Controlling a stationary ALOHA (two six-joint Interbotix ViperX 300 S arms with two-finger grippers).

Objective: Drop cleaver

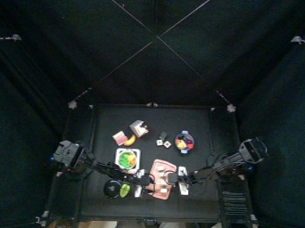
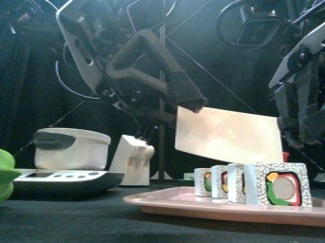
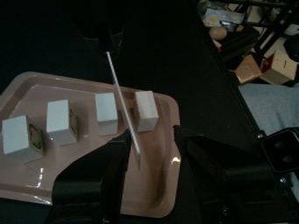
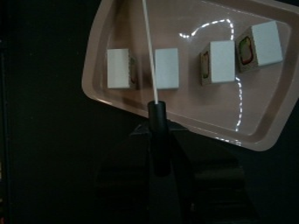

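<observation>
Closest to me in the front view, the pink tray (image 2: 178, 203) sits at about five o'clock, with a row of small white blocks (image 2: 254, 184) standing upright on it. At nine o'clock, I see a green object (image 2: 8, 169) at the edge and a flat scale-like base (image 2: 64, 182).

Above the tray hangs the cleaver (image 2: 226, 133), its broad pale blade held clear of the blocks. My left wrist view shows the blade (image 3: 121, 98) edge-on over the tray (image 3: 35, 87), running down between the left gripper (image 3: 140, 166) jaws, which are wide open. In my right wrist view the cleaver handle (image 4: 159, 131) sits between the right gripper (image 4: 163, 197) jaws, which are part shut and hold it.

Farther back, at about eight o'clock, sit a white open pot (image 2: 70, 147) and a white box (image 2: 135, 157).
</observation>
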